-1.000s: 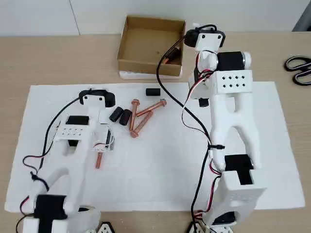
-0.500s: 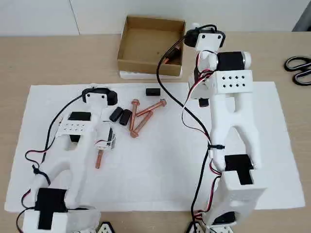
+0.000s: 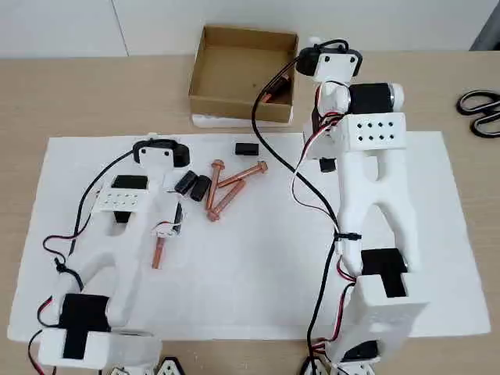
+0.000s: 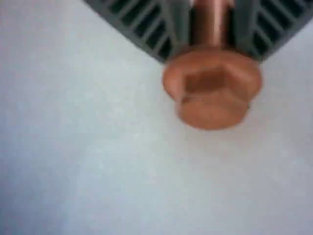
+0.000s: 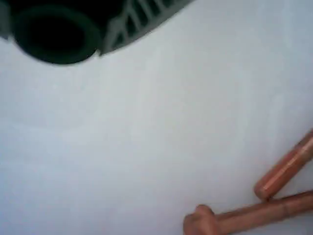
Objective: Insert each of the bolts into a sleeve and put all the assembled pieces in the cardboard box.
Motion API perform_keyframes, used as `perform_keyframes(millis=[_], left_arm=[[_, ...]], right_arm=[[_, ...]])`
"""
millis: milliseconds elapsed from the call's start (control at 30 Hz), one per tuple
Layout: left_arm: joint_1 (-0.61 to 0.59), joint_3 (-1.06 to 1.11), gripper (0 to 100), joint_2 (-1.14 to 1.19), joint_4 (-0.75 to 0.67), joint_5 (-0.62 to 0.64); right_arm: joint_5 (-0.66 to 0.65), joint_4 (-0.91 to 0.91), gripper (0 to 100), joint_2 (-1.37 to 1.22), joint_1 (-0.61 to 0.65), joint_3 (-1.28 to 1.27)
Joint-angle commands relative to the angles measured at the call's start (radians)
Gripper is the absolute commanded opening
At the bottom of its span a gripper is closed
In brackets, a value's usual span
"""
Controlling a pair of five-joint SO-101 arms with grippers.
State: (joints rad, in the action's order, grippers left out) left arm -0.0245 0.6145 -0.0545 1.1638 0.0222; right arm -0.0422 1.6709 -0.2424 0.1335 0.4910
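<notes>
My left gripper [image 3: 166,232] is shut on a copper bolt [image 3: 158,255] low over the white sheet; in the left wrist view the bolt's hex head [image 4: 211,92] sticks out from between the grey fingers [image 4: 139,30]. My right gripper [image 3: 326,164] is shut on a black sleeve [image 5: 55,33], right of the loose parts. Three loose bolts [image 3: 229,186] lie mid-sheet, and two of them [image 5: 254,210] appear in the right wrist view. Two sleeves [image 3: 194,185] lie beside them, and another sleeve [image 3: 246,148] sits farther back. The cardboard box [image 3: 205,64] stands at the back.
A white sheet [image 3: 258,266] covers the table between the arms, with free room in its near half. Scissors [image 3: 480,103] lie at the far right edge. The right arm's black cable [image 3: 262,129] runs past the box's corner.
My left arm has shifted slightly toward the far side with the bolt in its grip. The right arm and the loose parts have not moved.
</notes>
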Motion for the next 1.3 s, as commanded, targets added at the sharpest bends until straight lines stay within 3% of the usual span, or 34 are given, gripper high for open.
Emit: perform_keyframes(millis=[0, 267, 600, 967, 1267], left_arm=[[-0.006, -0.104, 1, -0.052, 0.074, -0.002], [-0.006, -0.349, 1, -0.15, 0.284, -0.003], [-0.012, -0.414, 1, -0.193, 0.365, -0.003], [-0.008, -0.414, 1, -0.212, 0.397, -0.003], [-0.006, -0.415, 1, -0.212, 0.361, -0.003]], right_arm=[[0.009, 0.005, 0.4, 0.015, -0.004, 0.058], [0.009, 0.005, 0.5, 0.051, -0.002, 0.058], [-0.015, -0.001, 0.9, 0.518, -0.004, -0.057], [-0.028, -0.44, 0.7, 1.165, -0.012, -0.806], [-0.015, -0.789, 0.4, 1.363, -0.041, -1.227]])
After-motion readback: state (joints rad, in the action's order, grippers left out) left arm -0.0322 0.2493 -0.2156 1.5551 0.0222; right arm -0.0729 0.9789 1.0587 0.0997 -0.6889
